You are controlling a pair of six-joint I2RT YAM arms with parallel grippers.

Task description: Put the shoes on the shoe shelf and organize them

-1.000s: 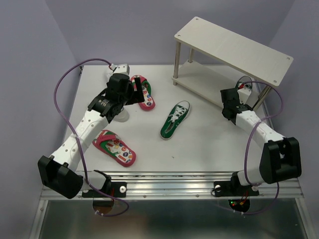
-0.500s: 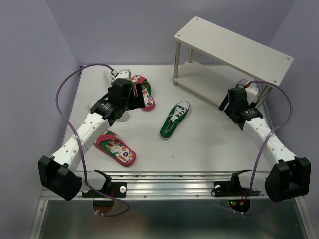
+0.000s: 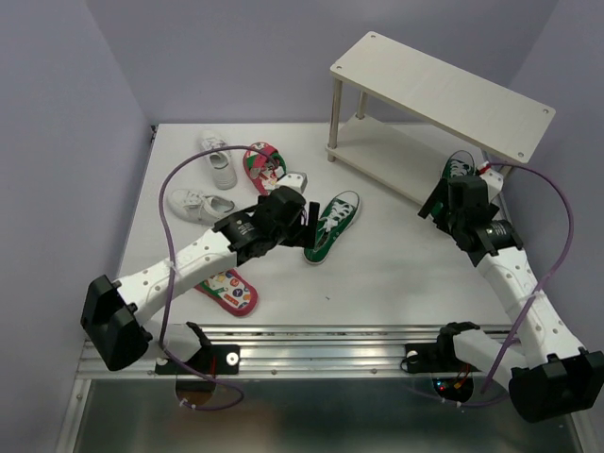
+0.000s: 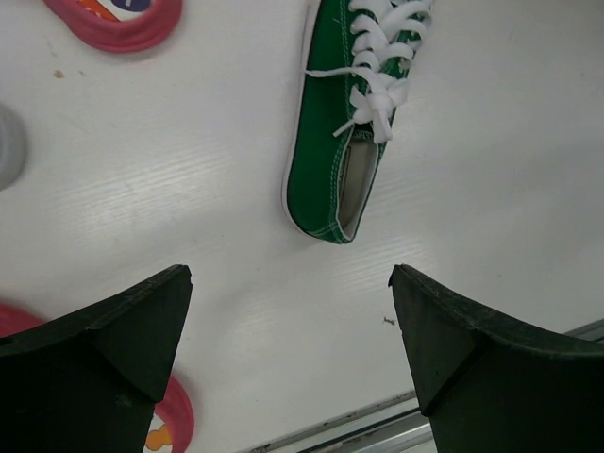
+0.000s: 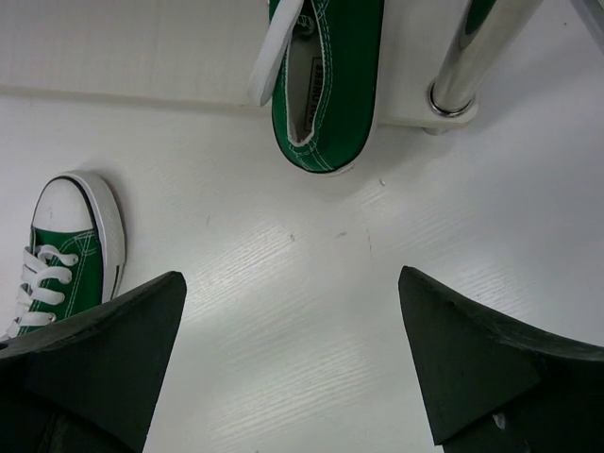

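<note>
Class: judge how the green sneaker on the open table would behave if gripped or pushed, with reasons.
The green sneaker looks like cloth, so its sides would probably squash under a grip. It lies flat and upright, so a push would likely slide it, not roll it. The loose laces may dangle or snag.

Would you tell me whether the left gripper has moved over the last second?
Yes: the left gripper swung rightward from the far flip-flop toward the central green sneaker.
</note>
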